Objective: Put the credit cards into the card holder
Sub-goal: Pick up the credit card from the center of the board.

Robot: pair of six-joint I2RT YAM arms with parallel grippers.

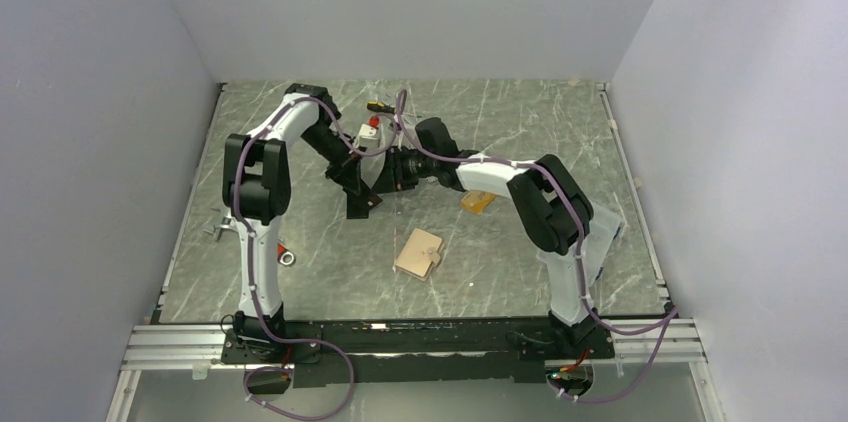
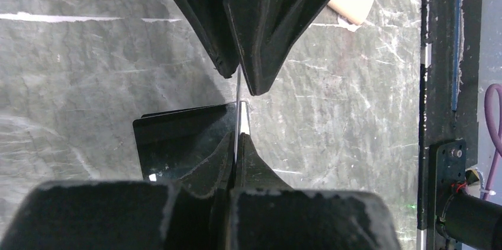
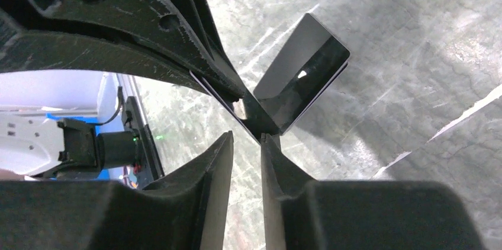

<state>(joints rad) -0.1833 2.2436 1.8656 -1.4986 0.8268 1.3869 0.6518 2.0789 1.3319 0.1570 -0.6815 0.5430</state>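
Left claw [image 2: 237, 138]: clamped tight on the black card [image 3: 302, 66]
Right claw [image 3: 247, 137]: narrowly parted, tips at that card's edge
Card holder [image 1: 420, 254]: on the worktop [image 1: 520, 122], well apart from both claws, toward the bases

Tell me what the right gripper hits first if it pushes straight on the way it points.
The black credit card: its corner sits right at the parted jaws of the right gripper. The left gripper, shut on that card, lies just beyond; exact depth is unclear.
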